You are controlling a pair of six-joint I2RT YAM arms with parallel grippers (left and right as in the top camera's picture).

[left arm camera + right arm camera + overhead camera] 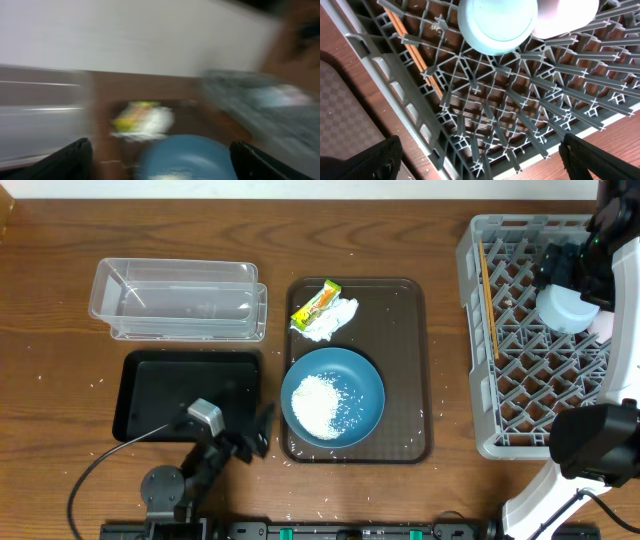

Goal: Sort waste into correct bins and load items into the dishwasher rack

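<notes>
The right end effector point(485, 165) is hanging wide and empty over the dishwasher rack point(395, 85), where the light blue saucer point(497, 22) is lying loaded just beneath it, while the left end effector point(165, 160), also wide, is facing the blue plate point(370, 380) of rice point(320, 405) ahead, presumably for emptying.

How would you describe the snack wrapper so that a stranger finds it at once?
Find the central brown serving tray. At its far end, beyond the blue plate, the wrapper lies against a crumpled white tissue. Only it is yellow-green with orange.
</notes>
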